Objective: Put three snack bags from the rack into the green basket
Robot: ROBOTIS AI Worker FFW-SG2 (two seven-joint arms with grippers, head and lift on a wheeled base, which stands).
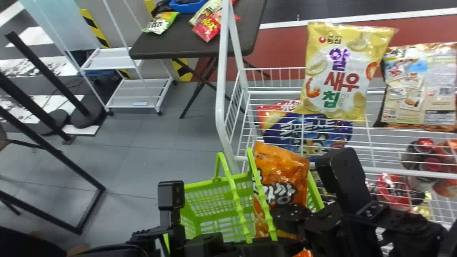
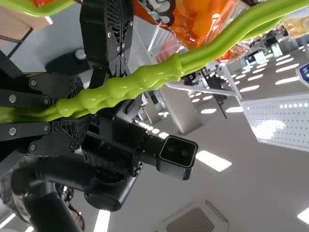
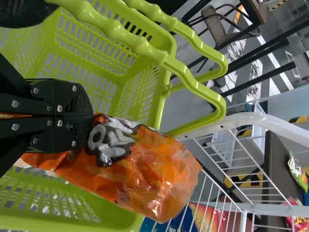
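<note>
Orange bag: And here it is, the orange bag (image 3: 145, 164) over the right part of the green basket (image 1: 200, 189), top end poking past the far rim beside the rack's front left corner!
Right gripper: The right gripper (image 1: 285, 214) has the bag pinched around its middle, jaws pressed on it, with packet sticking out on both sides of them.
Left gripper: The left gripper (image 1: 264, 247) is clamped on the raised green handles (image 2: 140, 84), jaws closed around them, low over the basket.
Handles: One runs right across the bag's left edge in the head view, tight quarters there!
Room: More of it left of the handles, where slotted wall and floor show; the rack (image 1: 220, 89) crowds the right.
Rack: A yellow bag (image 1: 337, 71) and a brown bag (image 1: 421, 87) stand up here, a blue bag (image 1: 307, 132) lower down.
</note>
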